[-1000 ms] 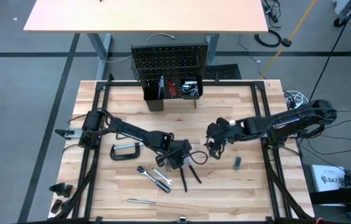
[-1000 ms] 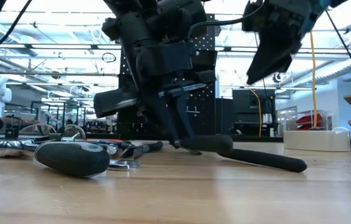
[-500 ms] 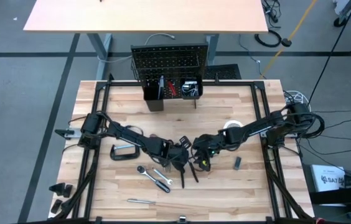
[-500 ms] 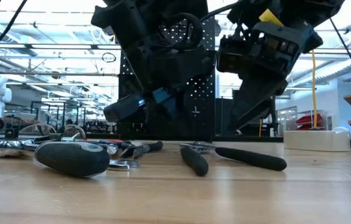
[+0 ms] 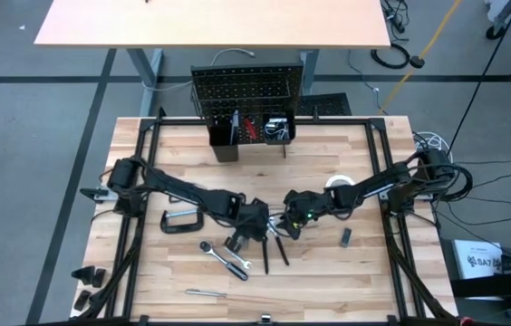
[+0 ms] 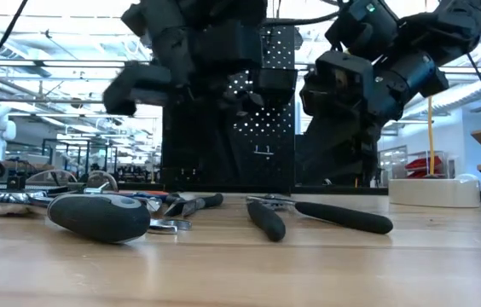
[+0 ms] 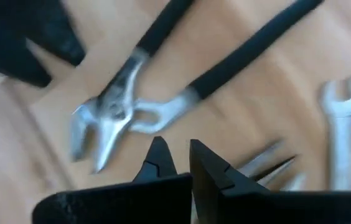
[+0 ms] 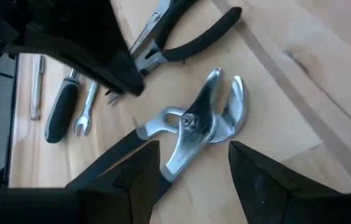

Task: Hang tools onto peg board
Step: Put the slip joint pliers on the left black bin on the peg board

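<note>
Pliers with silver jaws and black handles (image 8: 194, 121) lie flat on the tan wooden tabletop (image 5: 174, 154) near its middle, with nothing gripping them. Just above them the right tool (image 8: 191, 165) hovers, fingers spread wide and empty. Beside it, the left tool (image 7: 178, 158) is clenched on nothing. At the tabletop's far edge stands the upright black perforated peg board (image 5: 246, 88), well apart from the pliers.
</note>
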`<act>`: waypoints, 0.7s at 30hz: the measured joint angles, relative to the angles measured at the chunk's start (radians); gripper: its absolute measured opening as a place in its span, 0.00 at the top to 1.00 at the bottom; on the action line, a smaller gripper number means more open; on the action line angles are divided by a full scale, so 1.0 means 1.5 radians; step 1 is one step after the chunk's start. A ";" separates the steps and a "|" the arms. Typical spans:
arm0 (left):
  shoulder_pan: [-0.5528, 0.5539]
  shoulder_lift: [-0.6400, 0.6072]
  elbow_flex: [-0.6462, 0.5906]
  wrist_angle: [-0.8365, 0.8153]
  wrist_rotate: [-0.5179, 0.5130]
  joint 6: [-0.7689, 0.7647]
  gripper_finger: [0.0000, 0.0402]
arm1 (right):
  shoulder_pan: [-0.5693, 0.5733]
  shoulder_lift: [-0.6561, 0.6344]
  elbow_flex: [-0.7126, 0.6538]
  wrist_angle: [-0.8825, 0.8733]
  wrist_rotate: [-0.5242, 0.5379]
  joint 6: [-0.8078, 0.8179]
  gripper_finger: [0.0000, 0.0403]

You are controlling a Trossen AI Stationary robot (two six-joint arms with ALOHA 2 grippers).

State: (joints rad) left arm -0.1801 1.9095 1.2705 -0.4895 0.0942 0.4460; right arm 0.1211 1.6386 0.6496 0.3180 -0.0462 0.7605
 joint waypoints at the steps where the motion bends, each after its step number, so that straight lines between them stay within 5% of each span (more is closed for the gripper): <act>1: -0.006 0.000 -0.006 0.002 0.008 -0.011 1.00 | 0.004 0.000 0.000 -0.001 0.001 0.000 0.55; 5: -0.033 0.004 -0.053 0.022 0.019 -0.016 1.00 | 0.027 0.000 0.000 -0.042 0.035 0.009 0.67; 10: -0.057 0.006 -0.083 0.121 0.020 -0.055 1.00 | 0.063 0.014 0.000 -0.094 0.066 0.052 0.96; 21: -0.071 0.041 -0.084 0.213 0.016 -0.066 1.00 | 0.120 0.109 0.005 0.042 0.100 0.149 1.00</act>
State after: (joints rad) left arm -0.2873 1.9712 1.1446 -0.1701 0.1176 0.3469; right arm 0.3015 1.8025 0.6565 0.3806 0.1036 0.9847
